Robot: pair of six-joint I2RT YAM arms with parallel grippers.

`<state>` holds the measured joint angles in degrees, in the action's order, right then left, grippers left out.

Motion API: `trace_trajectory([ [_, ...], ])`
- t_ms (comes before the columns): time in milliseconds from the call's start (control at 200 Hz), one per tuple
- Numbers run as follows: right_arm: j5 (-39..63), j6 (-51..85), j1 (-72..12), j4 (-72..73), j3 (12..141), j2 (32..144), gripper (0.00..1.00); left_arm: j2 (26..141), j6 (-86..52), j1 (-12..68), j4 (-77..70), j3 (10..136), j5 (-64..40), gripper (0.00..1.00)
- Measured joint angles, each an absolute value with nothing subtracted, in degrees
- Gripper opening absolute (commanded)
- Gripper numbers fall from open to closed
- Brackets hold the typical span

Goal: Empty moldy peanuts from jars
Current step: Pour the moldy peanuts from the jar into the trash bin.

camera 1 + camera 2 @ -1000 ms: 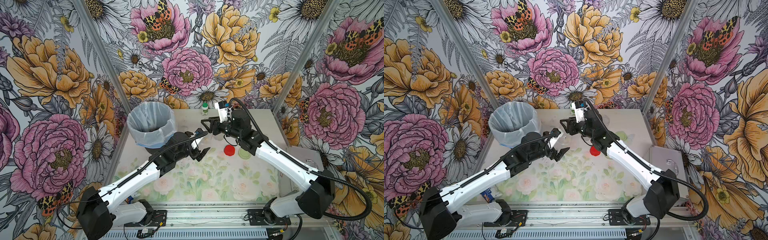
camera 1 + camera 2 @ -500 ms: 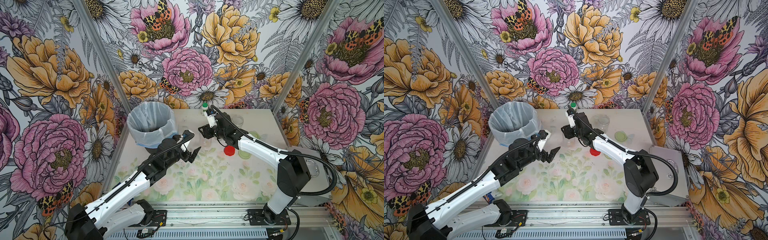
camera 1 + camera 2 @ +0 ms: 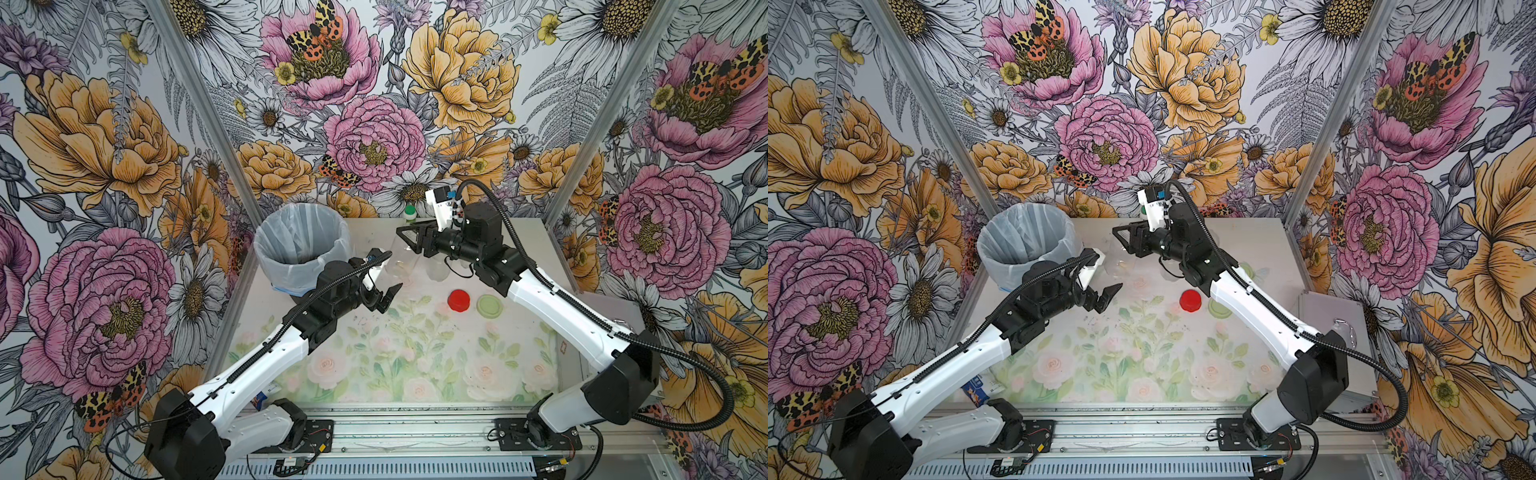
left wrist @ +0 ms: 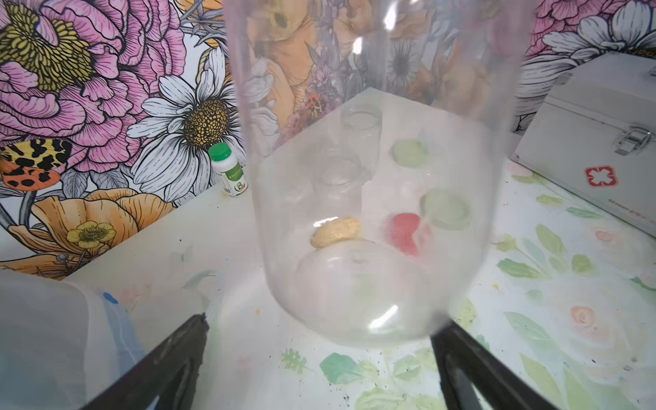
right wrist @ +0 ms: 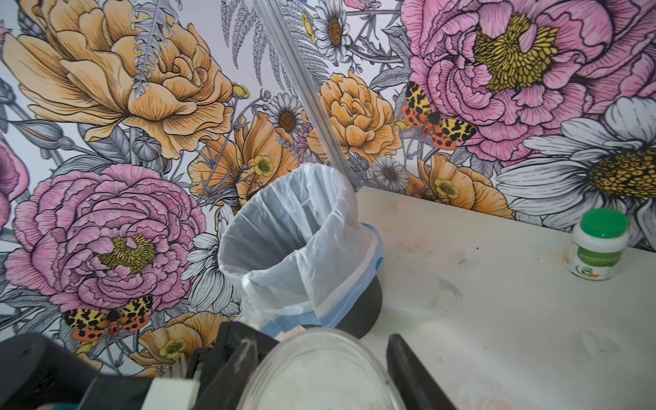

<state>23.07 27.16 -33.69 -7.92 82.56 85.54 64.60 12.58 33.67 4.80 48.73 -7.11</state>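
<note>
Glass, clear and slick: the jar (image 5: pixel 319 372) sat clamped between the fingers of your right gripper (image 5: pixel 317 335), near the lined bin (image 3: pixel 299 232). Risk: the smooth wall could slip or twist if your left gripper (image 4: pixel 321 321), jaws wide apart, nudged it off-centre. Moldy peanuts (image 4: pixel 337 232), one tan lump, showed through the jar wall, just ahead of those open fingertips.

Lined bin (image 3: pixel 299 228) back-left, white btl w/ green cap (image 3: pixel 410 213) mid-back, grey first-aid case (image 4: pixel 600 142) at right edge
</note>
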Motion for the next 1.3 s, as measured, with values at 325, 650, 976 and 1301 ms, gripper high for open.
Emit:
trace_trajectory([
  [325, 25.71, 28.64, -33.78, -6.9, 81.65, 85.12, 0.26, 60.01, 12.53, 33.56, 0.12, 48.64, -13.39, 0.99],
  [650, 29.06, 33.65, -34.2, -1.15, 78.96, 85.12, 0.26, 64.93, 12.53, 33.34, -0.49, 48.66, -14.57, 0.99],
  [976, 29.87, 34.06, -34.59, -0.32, 78.89, 85.12, 0.26, 66.83, 12.12, 32.75, -3.38, 48.77, -14.76, 0.99],
  [1301, 29.89, 34.06, -34.61, -0.32, 78.89, 85.12, 0.26, 66.28, 11.79, 32.71, -5.23, 48.8, -14.68, 0.86],
])
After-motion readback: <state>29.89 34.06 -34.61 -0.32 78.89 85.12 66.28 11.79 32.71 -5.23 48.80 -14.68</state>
